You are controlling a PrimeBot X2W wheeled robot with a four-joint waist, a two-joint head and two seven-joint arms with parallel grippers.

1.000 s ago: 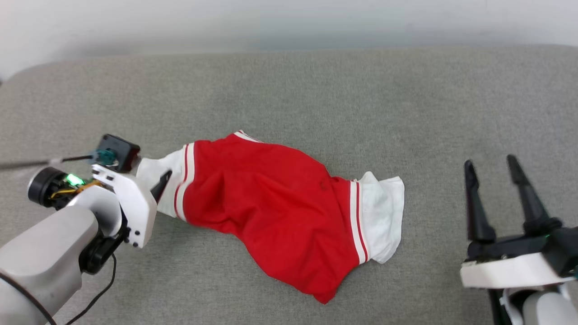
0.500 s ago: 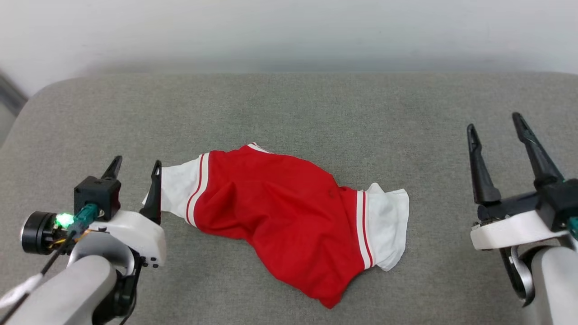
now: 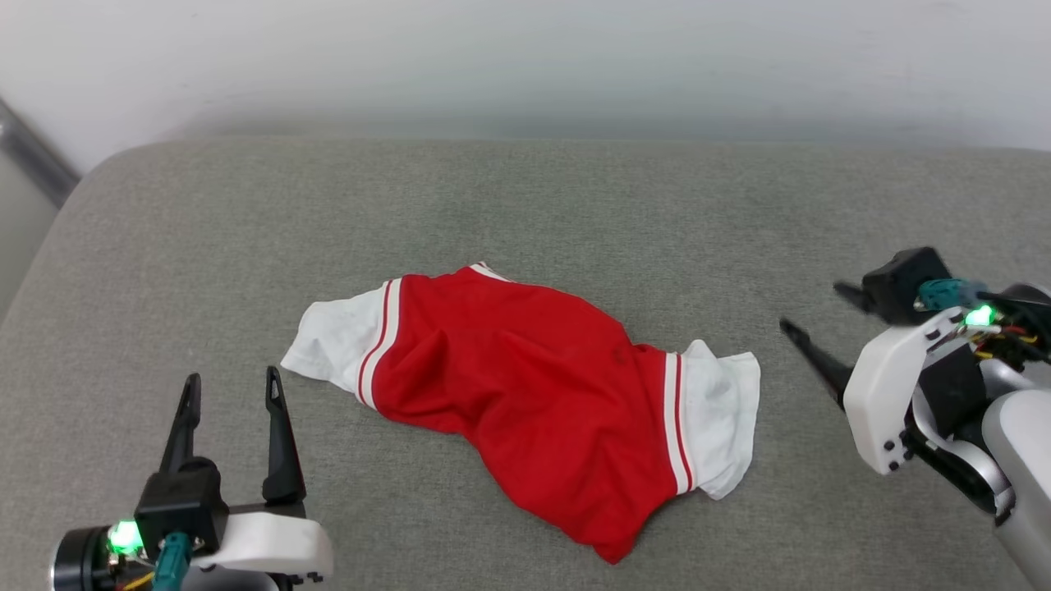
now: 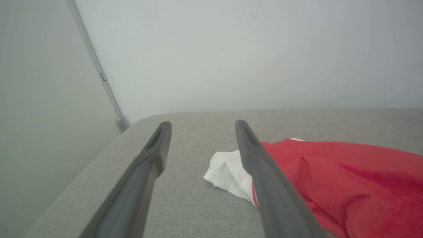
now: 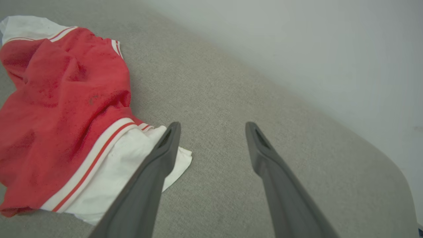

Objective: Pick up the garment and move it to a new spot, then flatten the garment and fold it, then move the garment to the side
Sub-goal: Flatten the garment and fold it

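Note:
The garment (image 3: 525, 394) is a red shirt with white sleeves and red-and-white stripe trim. It lies crumpled and skewed on the grey cushion (image 3: 575, 213), one sleeve at each end. My left gripper (image 3: 232, 379) stands open at the lower left, just short of the left sleeve (image 3: 332, 345) and apart from it. In the left wrist view the left gripper (image 4: 203, 125) holds nothing, and the garment (image 4: 347, 178) lies to its right. My right gripper (image 3: 811, 305) is open, its fingers pointing left at the right sleeve (image 3: 722, 419). In the right wrist view the right gripper (image 5: 213, 125) is empty, with the garment (image 5: 59, 99) at its left.
A pale wall (image 3: 525, 57) runs behind the cushion. The cushion's rounded left corner (image 3: 82, 189) drops off beside a grey vertical strip (image 3: 33, 156). Bare cushion lies behind and in front of the garment.
My left gripper has drawn back from the left sleeve toward the lower left. My right gripper has turned from pointing up to pointing left at the right sleeve. The camera has shifted; the garment lies as before.

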